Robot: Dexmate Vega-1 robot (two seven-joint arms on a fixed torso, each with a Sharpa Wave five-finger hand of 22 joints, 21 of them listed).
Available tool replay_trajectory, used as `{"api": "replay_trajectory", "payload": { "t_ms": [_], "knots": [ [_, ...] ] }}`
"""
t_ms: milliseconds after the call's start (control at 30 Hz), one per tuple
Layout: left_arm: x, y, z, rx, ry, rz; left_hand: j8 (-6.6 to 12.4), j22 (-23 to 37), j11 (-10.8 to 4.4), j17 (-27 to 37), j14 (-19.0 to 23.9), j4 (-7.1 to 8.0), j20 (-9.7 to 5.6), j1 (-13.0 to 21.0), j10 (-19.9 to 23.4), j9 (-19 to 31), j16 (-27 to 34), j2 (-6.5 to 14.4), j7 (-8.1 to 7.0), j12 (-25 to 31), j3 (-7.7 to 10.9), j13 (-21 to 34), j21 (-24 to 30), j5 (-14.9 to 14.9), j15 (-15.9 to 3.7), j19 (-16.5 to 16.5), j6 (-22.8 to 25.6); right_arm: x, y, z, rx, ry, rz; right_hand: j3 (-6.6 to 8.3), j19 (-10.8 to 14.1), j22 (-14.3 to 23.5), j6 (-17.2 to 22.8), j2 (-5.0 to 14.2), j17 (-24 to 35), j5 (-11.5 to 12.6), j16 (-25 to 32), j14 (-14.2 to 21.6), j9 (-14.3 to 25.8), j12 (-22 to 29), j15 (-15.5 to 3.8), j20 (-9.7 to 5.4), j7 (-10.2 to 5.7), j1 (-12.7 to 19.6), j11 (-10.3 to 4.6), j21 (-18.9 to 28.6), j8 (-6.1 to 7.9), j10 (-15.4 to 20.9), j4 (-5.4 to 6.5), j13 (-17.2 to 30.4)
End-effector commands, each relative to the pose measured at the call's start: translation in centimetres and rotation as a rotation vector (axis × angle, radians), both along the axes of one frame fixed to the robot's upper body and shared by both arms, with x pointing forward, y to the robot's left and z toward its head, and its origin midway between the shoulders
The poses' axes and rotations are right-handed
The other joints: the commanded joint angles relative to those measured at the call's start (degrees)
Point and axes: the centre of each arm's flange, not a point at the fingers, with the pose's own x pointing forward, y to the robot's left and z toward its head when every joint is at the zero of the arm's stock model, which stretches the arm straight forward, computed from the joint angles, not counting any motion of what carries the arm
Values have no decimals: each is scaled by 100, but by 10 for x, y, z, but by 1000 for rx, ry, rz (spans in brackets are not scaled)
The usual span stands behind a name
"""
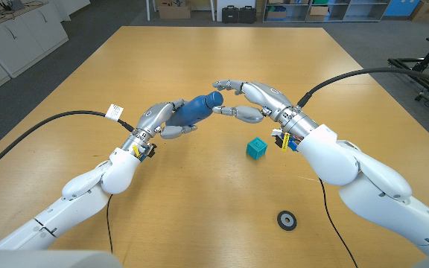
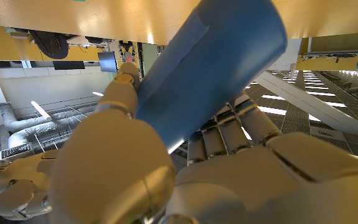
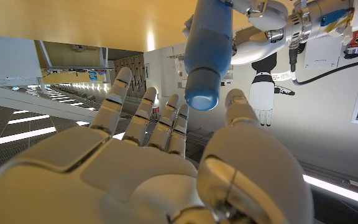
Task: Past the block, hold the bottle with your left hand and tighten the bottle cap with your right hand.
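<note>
With the blue bottle (image 1: 194, 110) gripped in the left hand (image 1: 164, 120) above the table beyond the teal block (image 1: 256, 147), the cap (image 3: 202, 94) is approached by the spread, empty right hand (image 1: 248, 97), whose fingers must next be closed around it.

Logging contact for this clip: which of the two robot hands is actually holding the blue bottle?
The left hand grips the blue bottle around its body. The right hand is open, fingers spread around the cap end without closing on it.
</note>
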Motion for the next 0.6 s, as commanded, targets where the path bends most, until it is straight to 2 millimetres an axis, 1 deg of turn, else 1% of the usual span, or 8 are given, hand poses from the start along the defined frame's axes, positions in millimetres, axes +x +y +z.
{"api": "replay_trajectory", "payload": {
  "t_ms": [33,100,133,167,200,300,600],
  "knots": [
    [1,0,-2,-9,8,-8,19,12,-686,35,71,210,-706,931,753,27,-9,1124,-878,8,165,10,34,36,-897,28,1030,0,1,0,-3,-4,-12,11,67,9,108,-29,16,34,66,102,27,75,-32,-21,-62,46,-50,38,49,145,-44,19],
    [2,0,-2,-10,9,-10,22,12,-684,37,76,213,-708,929,762,27,-7,1130,-878,11,164,13,35,36,-898,30,1039,-1,1,0,-4,-5,-15,14,118,8,172,-27,16,38,79,147,29,84,-56,-57,-100,54,-66,52,69,188,-43,17],
    [2,0,-2,-10,9,-10,20,13,-685,38,78,213,-706,928,761,27,-7,1133,-880,9,163,15,35,36,-898,27,1036,-1,1,0,-2,-7,-17,21,135,7,227,-26,14,43,86,177,30,83,-55,-68,-147,69,-80,54,87,203,-48,14],
    [2,0,-2,-11,8,-11,21,13,-683,38,79,214,-707,928,761,27,-7,1135,-886,8,163,15,35,36,-898,27,1037,-1,1,0,-1,-9,-19,28,144,6,232,-25,12,49,90,198,31,99,-65,-79,-155,87,-115,53,86,262,-55,15],
    [2,0,-2,-11,9,-12,20,13,-678,39,81,214,-704,927,761,27,-7,1137,-891,7,162,17,35,36,-898,27,1036,0,1,0,1,-10,-21,40,179,4,287,-22,11,58,107,260,32,101,-119,-94,-189,112,-153,59,103,303,-61,11],
    [2,-1,-2,-11,11,-13,20,13,-668,40,83,215,-705,926,761,27,-7,1140,-876,5,161,19,35,37,-899,27,1037,1,1,0,7,-9,-23,47,211,3,355,-28,7,66,112,288,33,112,-124,-120,-242,135,-183,65,125,372,-68,8],
    [1,-2,-3,2,21,-8,15,14,-683,43,83,219,-700,919,762,28,-11,1152,-870,1,157,27,36,37,-895,24,1027,3,2,-1,23,-12,-13,65,320,2,321,-22,5,89,123,346,32,98,-173,-175,-316,183,-234,96,101,408,-76,0]
  ]
}}
